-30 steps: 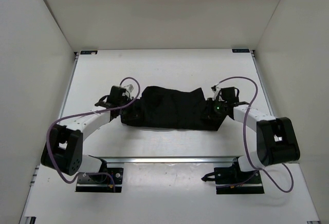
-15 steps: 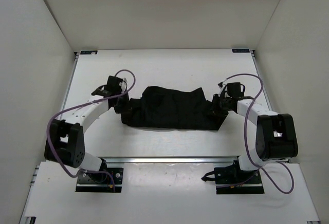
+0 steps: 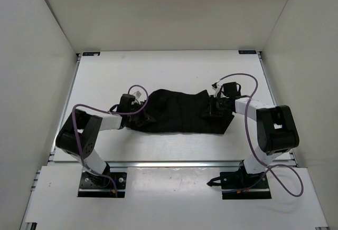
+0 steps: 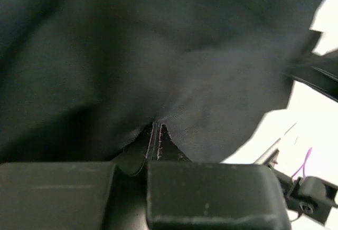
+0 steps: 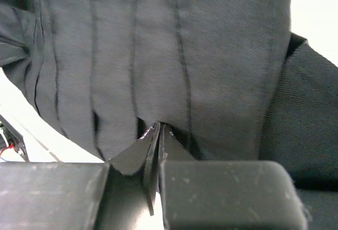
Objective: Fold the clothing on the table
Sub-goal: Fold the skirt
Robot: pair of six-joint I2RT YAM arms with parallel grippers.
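Note:
The clothing (image 3: 177, 111), a black garment with vertical creases, lies spread across the middle of the white table (image 3: 169, 72). My left gripper (image 3: 142, 115) is at its left end. In the left wrist view that gripper (image 4: 157, 130) is shut, with the cloth (image 4: 158, 56) puckered at its tips. My right gripper (image 3: 213, 109) is at the garment's right end. The right wrist view shows it (image 5: 159, 127) shut too, the pleated cloth (image 5: 185, 56) gathered at its tips. How much cloth lies between the pads is hidden.
White walls (image 3: 42, 56) enclose the table on the left, back and right. A metal rail (image 3: 174, 164) runs along the front edge, with both arm bases just in front of it. Purple cables (image 3: 79, 111) loop off each arm.
The right gripper came back in to the garment's right end and its jaws closed. The left arm folded in, carrying its shut gripper right; the cloth's left end bunched inward.

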